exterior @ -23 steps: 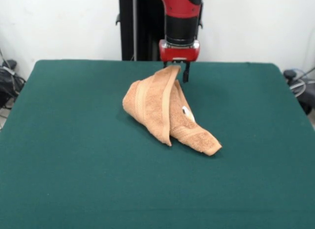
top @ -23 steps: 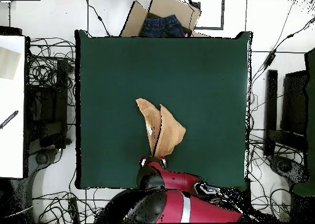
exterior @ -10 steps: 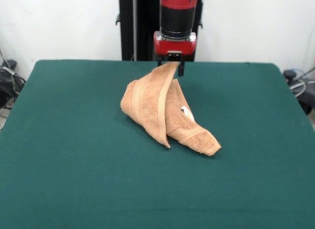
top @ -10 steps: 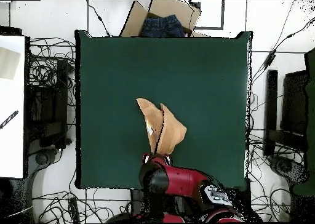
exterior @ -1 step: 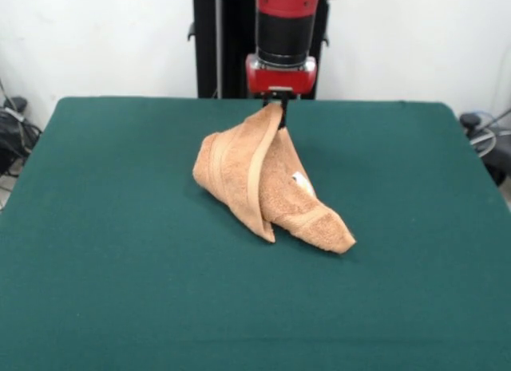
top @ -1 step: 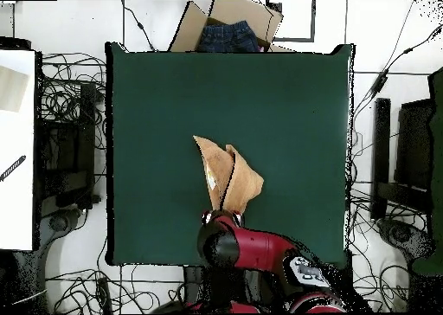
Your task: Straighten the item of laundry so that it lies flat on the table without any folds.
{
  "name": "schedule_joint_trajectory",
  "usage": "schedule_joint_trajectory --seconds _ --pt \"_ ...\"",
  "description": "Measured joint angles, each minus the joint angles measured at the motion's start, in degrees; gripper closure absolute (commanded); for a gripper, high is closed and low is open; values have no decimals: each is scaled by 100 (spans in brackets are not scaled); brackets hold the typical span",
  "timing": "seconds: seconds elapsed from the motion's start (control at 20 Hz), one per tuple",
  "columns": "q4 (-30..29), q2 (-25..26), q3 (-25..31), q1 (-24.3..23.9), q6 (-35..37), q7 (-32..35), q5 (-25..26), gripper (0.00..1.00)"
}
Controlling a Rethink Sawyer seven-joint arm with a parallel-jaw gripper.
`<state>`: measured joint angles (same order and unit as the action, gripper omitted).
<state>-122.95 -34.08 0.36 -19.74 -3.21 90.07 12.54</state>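
Note:
The item of laundry [exterior @ -1 step: 263, 179] is a light orange-tan towel, bunched and folded, with its top corner lifted into a peak. A small white tag [exterior @ -1 step: 301, 179] shows on its right side. My gripper [exterior @ -1 step: 276, 109] is shut on that raised corner at the far side of the table [exterior @ -1 step: 120, 251]. The rest of the towel drapes down and rests on the green top. From overhead the towel [top @ -1 step: 227, 178] lies just above the red arm, and the gripper itself is hidden under the arm.
A cardboard box with blue jeans [top @ -1 step: 227, 33] sits past the table's edge opposite the robot. Cables and equipment ring the table on the floor. A white surface [top @ -1 step: 17, 147] stands at the left.
The gripper has risen slightly and shifted left in the front view, pulling the towel's corner higher. The towel's folds have drawn tighter together.

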Motion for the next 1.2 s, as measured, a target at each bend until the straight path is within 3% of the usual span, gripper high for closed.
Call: schedule_joint_trajectory --seconds 0.75,1.2 --pt "27 -31 247 -245 36 0 30 100" --pt "155 -353 1002 -1337 1129 0 319 100"
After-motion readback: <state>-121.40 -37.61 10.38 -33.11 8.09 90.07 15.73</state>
